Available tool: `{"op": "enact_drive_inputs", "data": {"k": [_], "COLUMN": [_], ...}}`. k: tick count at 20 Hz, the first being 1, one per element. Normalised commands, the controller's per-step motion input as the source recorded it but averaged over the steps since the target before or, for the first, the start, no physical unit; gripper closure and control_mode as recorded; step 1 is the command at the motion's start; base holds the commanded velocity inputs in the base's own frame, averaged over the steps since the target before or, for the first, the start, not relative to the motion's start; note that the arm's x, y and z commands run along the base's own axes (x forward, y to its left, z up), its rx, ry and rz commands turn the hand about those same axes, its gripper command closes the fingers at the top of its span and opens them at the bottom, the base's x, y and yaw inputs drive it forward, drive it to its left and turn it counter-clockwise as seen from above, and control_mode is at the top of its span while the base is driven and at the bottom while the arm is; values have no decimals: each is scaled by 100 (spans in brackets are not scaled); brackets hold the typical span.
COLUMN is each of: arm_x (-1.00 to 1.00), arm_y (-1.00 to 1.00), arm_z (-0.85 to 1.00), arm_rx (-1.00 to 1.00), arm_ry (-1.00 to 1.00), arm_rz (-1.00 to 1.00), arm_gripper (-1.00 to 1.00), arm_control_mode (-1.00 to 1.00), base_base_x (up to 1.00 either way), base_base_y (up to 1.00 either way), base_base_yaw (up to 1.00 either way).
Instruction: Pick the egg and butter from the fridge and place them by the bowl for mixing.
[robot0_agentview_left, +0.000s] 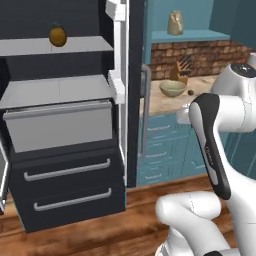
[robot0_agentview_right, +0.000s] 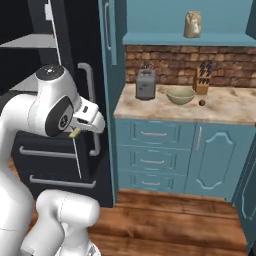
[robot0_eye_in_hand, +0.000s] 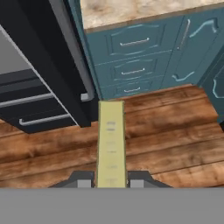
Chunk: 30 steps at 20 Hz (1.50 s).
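fridge (robot0_agentview_left: 60, 100) open, round fruit (robot0_agentview_left: 58, 35) on upper shelf. tool (robot0_eye_in_hand: 111, 183) clamped on butter (robot0_eye_in_hand: 111, 144), above wood floor beside fridge door edge. bowl (robot0_agentview_right: 180, 95) on surface (robot0_agentview_right: 225, 107), egg (robot0_agentview_right: 202, 103) just beside it.

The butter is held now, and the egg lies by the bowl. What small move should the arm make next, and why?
Probably carry the butter right, up over the counter toward the bowl. The gripper has its jaws shut on the stick, low before the cabinets, and the egg already lies beside the bowl.
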Motion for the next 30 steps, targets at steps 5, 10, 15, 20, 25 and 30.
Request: {"op": "enact_drive_inputs", "data": {"k": [5,10,15,20,25,30], "arm_x": [0,0,0,0,0,0], "arm_y": [0,0,0,0,0,0], "arm_z": [0,0,0,0,0,0], "arm_rx": [0,0,0,0,0,0], "arm_ry": [0,0,0,0,0,0], "arm_rz": [0,0,0,0,0,0], "arm_gripper": [100,100,100,100,100,100], "arm_control_mode": [100,100,100,100,100,100], "base_base_x": [39,56,58,62,65,63], "base_base_y": [-67,-60,-60,-57,-45,-39], "base_base_yaw": [0,0,0,2,16,23]}}
